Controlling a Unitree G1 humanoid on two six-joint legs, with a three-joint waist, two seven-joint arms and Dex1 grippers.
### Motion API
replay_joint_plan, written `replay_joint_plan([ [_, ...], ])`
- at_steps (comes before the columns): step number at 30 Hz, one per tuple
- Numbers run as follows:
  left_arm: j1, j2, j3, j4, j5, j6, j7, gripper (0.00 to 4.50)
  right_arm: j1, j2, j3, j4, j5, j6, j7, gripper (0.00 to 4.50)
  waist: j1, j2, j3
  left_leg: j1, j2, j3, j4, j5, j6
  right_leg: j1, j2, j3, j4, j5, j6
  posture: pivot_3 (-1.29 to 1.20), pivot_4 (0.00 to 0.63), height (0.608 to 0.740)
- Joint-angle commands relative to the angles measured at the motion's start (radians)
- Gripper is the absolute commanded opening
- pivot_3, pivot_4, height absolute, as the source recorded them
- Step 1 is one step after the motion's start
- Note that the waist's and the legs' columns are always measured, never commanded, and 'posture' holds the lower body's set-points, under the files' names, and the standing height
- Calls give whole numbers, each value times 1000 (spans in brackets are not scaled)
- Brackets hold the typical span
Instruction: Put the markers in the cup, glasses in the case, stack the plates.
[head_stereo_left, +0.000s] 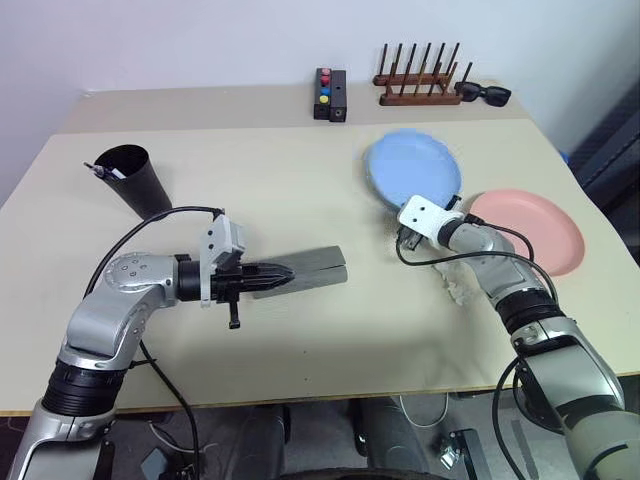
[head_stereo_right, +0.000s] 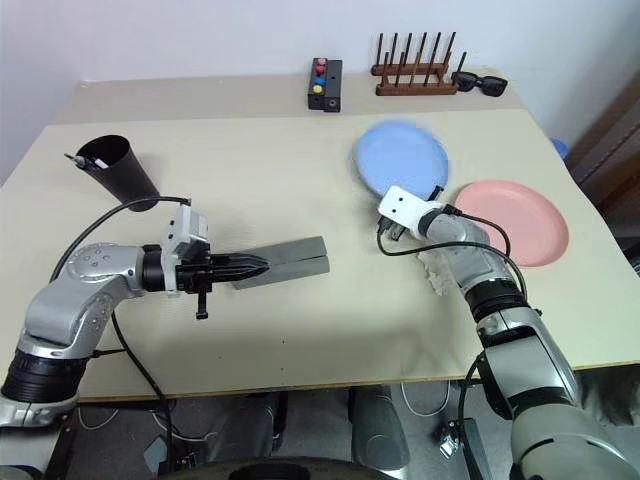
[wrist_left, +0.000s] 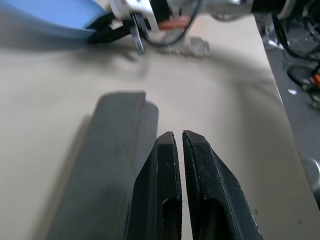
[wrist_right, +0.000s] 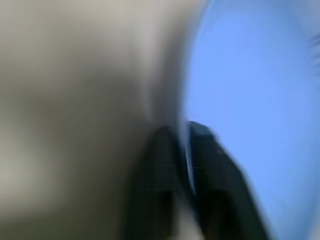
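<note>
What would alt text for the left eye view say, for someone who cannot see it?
A robot's right gripper pinches the near rim of a round light blue plate on a beige table, beside a salmon pink plate. Its left gripper, jaws shut, hovers by a closed grey rectangular case; a black cup stands far left.

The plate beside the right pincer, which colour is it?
Light blue plate, clearest in the left eye view.
</note>
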Motion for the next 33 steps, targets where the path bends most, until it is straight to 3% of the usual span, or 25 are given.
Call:
replay_joint_plan([
  [1,5,-12,16,-28,-40,8,33,189,-24,-8,-16,-19,-11,-51,-22,11,-1,0,0,0,0,0,0,0,0,0,0,0,0,0,0,0,150,740],
  [7,-23,-83,-49,-17,-18,-19,90,189,77,-88,-84,-294,-19,-9,-33,11,5,1,0,0,0,0,0,0,0,0,0,0,0,0,0,0,150,740],
  [15,-79,-153,-125,39,-24,-38,77,189,453,-331,-329,-793,34,223,139,11,31,1,0,0,-1,0,1,0,0,1,-1,0,-1,-2,-2,0,150,740],
  [21,-120,-191,-173,97,-14,-70,50,189,706,-422,-521,-867,74,311,213,11,28,2,0,0,0,1,2,0,0,2,-1,0,-1,-2,-3,0,150,740],
  [26,-129,-204,-186,118,-11,-85,49,189,761,-415,-542,-863,104,348,239,11,23,2,0,2,0,2,2,0,0,3,-1,0,-2,-3,-4,0,150,740],
  [30,-119,-203,-184,113,-15,-87,56,189,754,-416,-535,-850,104,355,232,1520,28,2,-1,1,0,2,2,0,0,4,-1,0,-2,-3,-5,0,150,740],
  [33,-111,-201,-181,107,-20,-84,61,189,741,-423,-523,-843,89,340,221,2984,31,2,-1,1,0,2,2,0,0,4,-1,0,-2,-3,-5,0,150,740],
])
